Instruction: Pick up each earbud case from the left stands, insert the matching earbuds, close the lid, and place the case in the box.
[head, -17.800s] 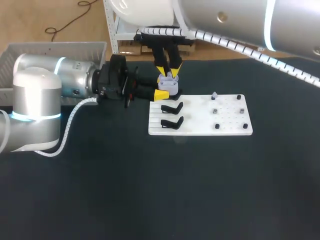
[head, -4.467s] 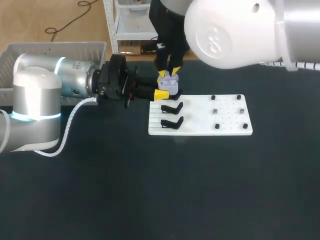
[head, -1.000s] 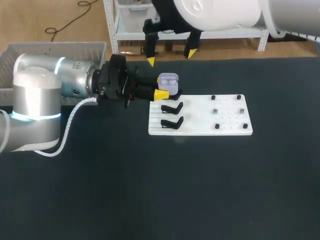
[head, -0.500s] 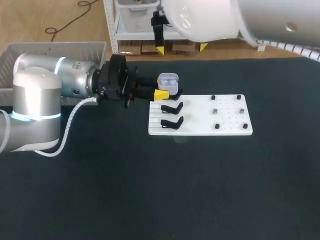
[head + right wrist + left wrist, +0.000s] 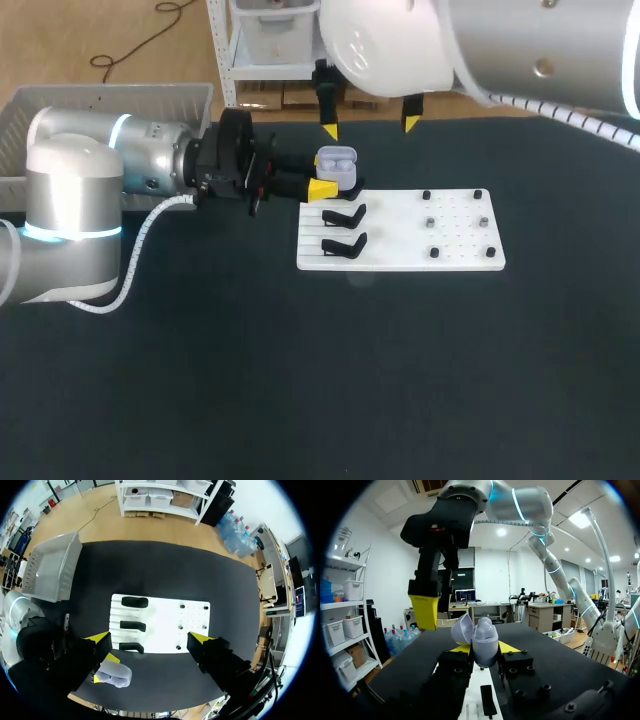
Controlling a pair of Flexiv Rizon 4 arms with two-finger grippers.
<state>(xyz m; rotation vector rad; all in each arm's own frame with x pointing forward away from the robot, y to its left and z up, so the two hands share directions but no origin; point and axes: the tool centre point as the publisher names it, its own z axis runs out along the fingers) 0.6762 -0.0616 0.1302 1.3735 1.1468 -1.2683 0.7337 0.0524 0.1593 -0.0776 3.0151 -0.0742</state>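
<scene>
- My left gripper [image 5: 328, 183] comes in level from the left side. Its two yellow-tipped fingers pinch the pale lilac earbud case [image 5: 337, 163] from both sides at its lower half.
- Left wrist view: the pale lilac earbud case [image 5: 484, 639] sits upright between my left gripper [image 5: 485, 647] tips, lid hinged open and tilted off to one side.
- Head view: two rounded pale shapes show in the open case. I cannot confirm how deep they are seated.
- The case is held just past the far left corner of the white flat board [image 5: 395, 245], clear of the grey slatted plastic box [image 5: 70, 105] at the table's far left.
- My right gripper [image 5: 369, 127] hangs above and just behind the case, fingers spread wide, touching nothing.
- Right wrist view: the right gripper [image 5: 151, 641] looks straight down on the board [image 5: 160, 617]; three black stands [image 5: 133, 625] stand bare in a column.
- Small black pegs [image 5: 434, 253] dot the board's right part.
- The board rests on the black table [image 5: 320, 380].
</scene>
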